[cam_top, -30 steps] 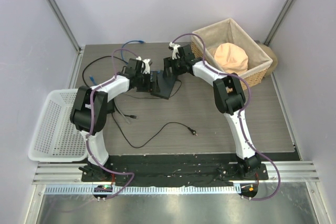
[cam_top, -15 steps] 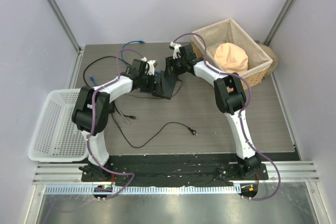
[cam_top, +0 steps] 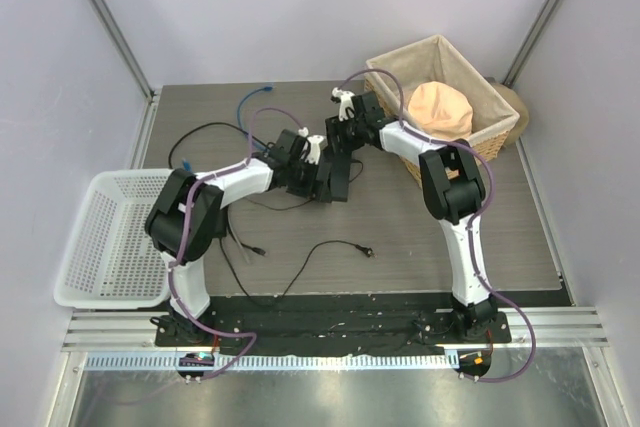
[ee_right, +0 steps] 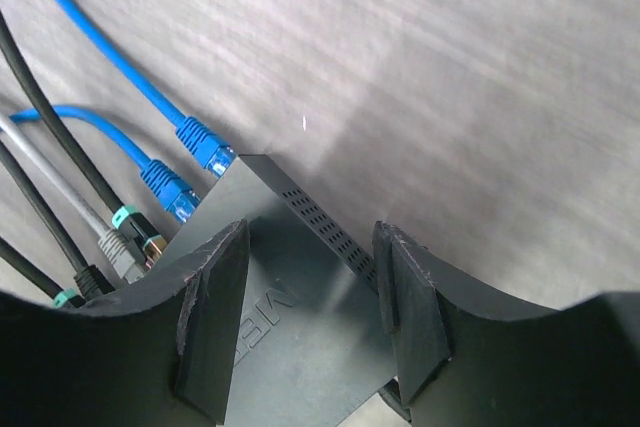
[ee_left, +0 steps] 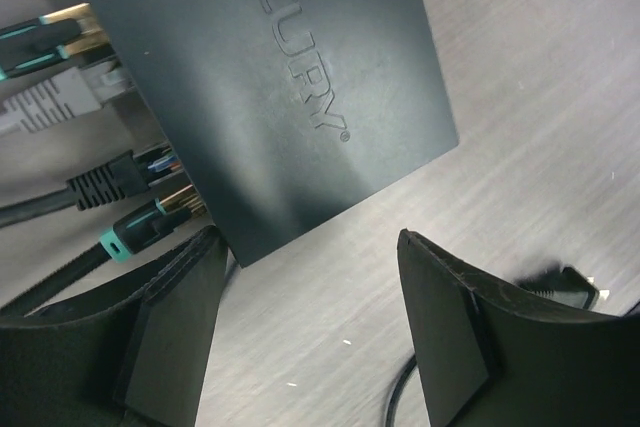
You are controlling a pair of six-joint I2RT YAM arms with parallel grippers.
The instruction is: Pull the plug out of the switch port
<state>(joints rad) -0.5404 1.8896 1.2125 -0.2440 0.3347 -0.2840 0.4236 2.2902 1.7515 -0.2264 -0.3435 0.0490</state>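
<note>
The switch (cam_top: 331,176) is a flat dark-grey box lying mid-table. In the left wrist view the switch (ee_left: 280,77) fills the top, with several plugs (ee_left: 135,227) in its left edge. My left gripper (ee_left: 310,307) is open just short of its near corner, with bare table between the fingers. In the right wrist view two blue plugs (ee_right: 190,172) and a grey one (ee_right: 122,247) sit in the port row. My right gripper (ee_right: 310,287) is part closed around the switch's edge. One finger (ee_right: 215,317) covers its top face. The other is by the vented side.
A wicker basket (cam_top: 495,127) holding a peach-coloured lump stands at the back right, close behind the right arm. A white plastic basket (cam_top: 105,237) sits at the left edge. Loose black cables (cam_top: 330,247) trail across the front of the table. A blue cable (cam_top: 255,95) lies at the back.
Both grippers and the switch have shifted to the right and slightly nearer. The switch has turned a little. The right jaws have narrowed. The left jaws keep the same width.
</note>
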